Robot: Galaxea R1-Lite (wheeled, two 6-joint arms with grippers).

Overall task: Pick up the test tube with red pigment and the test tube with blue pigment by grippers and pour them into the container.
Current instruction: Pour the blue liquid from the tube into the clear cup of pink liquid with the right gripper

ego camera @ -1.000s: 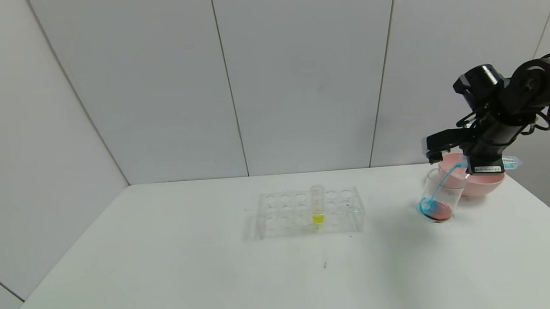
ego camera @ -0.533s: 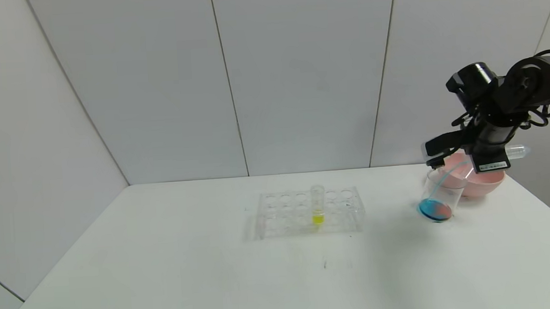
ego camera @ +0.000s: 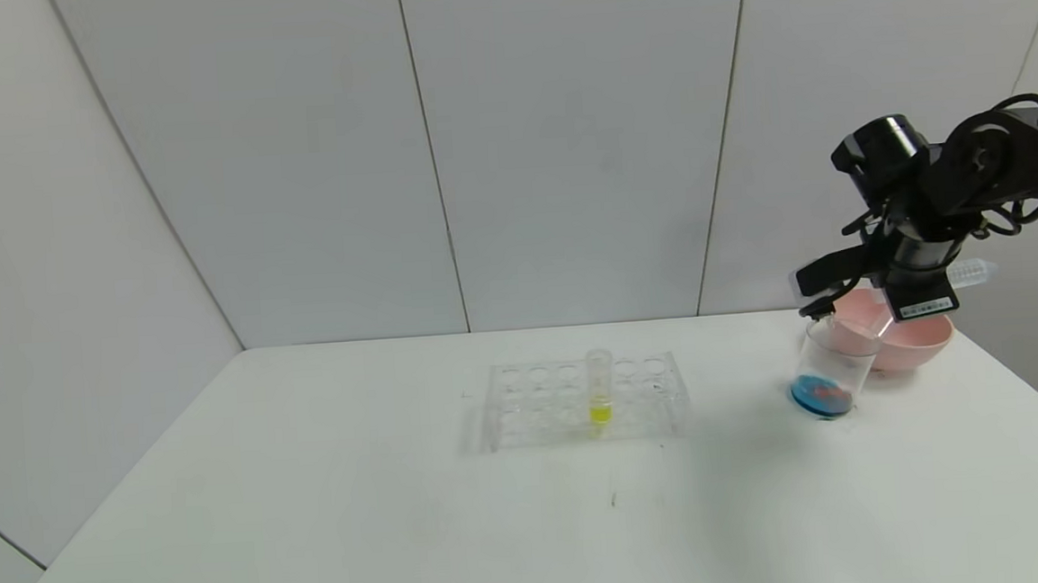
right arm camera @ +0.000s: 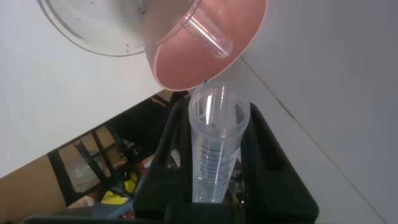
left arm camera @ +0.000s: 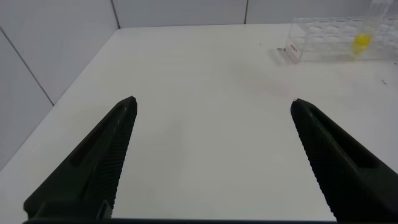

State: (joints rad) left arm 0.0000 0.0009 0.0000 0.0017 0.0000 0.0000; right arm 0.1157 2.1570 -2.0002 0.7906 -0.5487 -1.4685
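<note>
My right gripper point(ego camera: 920, 289) is shut on the test tube for blue pigment point(ego camera: 973, 272), held nearly level just above the container point(ego camera: 834, 364). In the right wrist view this tube point(right arm camera: 214, 146) looks clear and empty between the fingers point(right arm camera: 177, 134). The container, a clear beaker, holds blue and orange-red liquid at its bottom point(ego camera: 821, 396); its rim point(right arm camera: 93, 28) shows in the right wrist view. A clear, empty-looking tube point(right arm camera: 208, 37) lies in the pink bowl; no red liquid shows in it. My left gripper point(left arm camera: 212, 102) is open and empty over bare table, out of the head view.
A pink bowl point(ego camera: 923, 343) stands just behind and right of the beaker, near the table's right edge. A clear many-holed rack point(ego camera: 544, 403) at mid-table holds one tube with yellow liquid point(ego camera: 599, 386); the left wrist view also shows the rack point(left arm camera: 323, 43).
The blue stream from the tube into the beaker has stopped. My right gripper has risen slightly with the tube, and the blue liquid now lies in the beaker's bottom.
</note>
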